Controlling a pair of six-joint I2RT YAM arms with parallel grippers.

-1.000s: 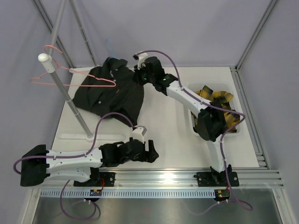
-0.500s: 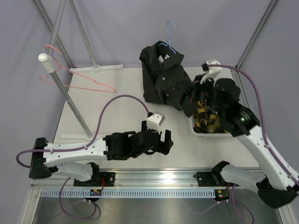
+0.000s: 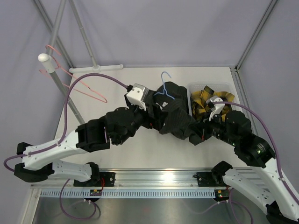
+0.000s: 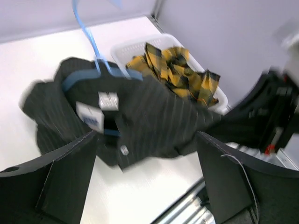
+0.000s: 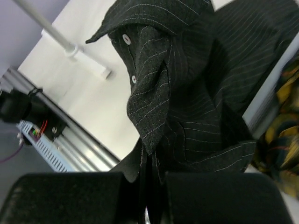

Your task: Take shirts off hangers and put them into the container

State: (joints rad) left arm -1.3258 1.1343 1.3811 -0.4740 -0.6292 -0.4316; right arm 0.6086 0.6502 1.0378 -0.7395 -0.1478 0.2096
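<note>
The black pinstriped shirt (image 3: 175, 114) is held up bunched above mid-table, still on the light blue hanger (image 3: 163, 91), whose hook sticks up. My right gripper (image 3: 202, 136) is shut on a fold of its hem (image 5: 152, 140), near the front right of the bundle. My left gripper (image 3: 152, 119) stands open just left of the shirt, with its wide-apart fingers (image 4: 70, 177) framing bare table and the collar with its white label (image 4: 108, 100) ahead. The yellow-and-black plaid shirt (image 3: 208, 100) lies in the white container (image 3: 194, 86), right of the black shirt. One pink hanger hangs on the rail.
The grey rail pole (image 3: 63, 91) slants over the left of the table, and its white foot (image 3: 96, 68) rests at the back edge. Frame posts stand at the back corners. An aluminium rail (image 3: 163, 177) runs along the near edge.
My right arm has swung the black shirt and blue hanger from the back to beside the container. My left arm has reached up from the near edge to the shirt, still open.
</note>
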